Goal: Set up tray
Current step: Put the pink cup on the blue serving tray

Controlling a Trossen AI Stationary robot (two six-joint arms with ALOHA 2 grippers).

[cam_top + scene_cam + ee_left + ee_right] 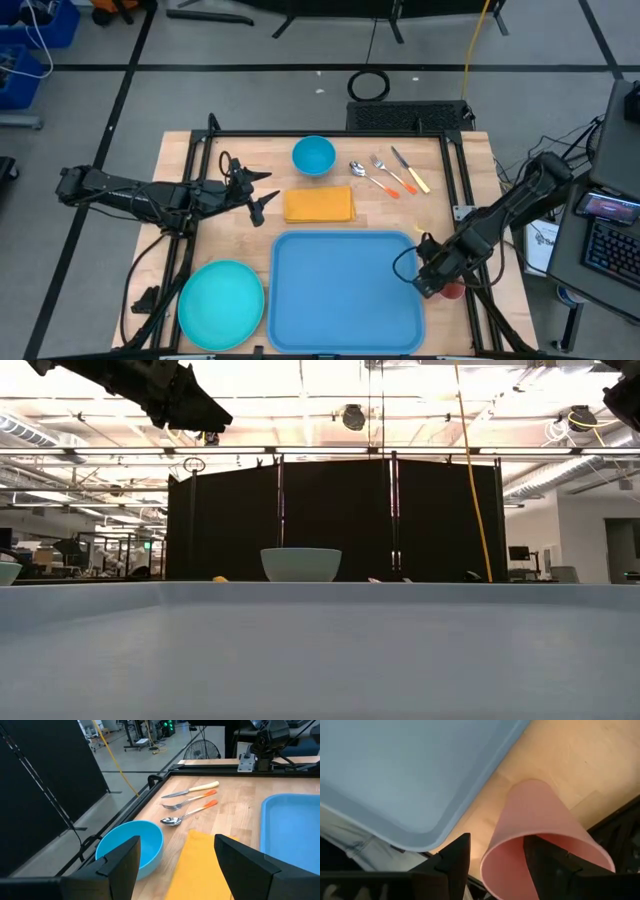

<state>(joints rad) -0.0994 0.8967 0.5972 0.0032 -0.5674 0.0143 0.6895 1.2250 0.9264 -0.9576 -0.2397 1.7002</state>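
The blue tray lies just beside the right gripper, whose fingers straddle the rim of an upright pink cup, one inside, while the left gripper hovers parted near the orange napkin.

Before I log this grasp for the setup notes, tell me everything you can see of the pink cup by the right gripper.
The pink plastic cup is a plain tapered tumbler, smooth and matte, with no handle or print. It stands upright on the wooden table, just off the near right corner of the large blue plastic tray, apart from the tray. Its open mouth faces the right gripper, one finger reaching inside the rim and the other outside. Its inside can partly be seen. From above only a red sliver shows.
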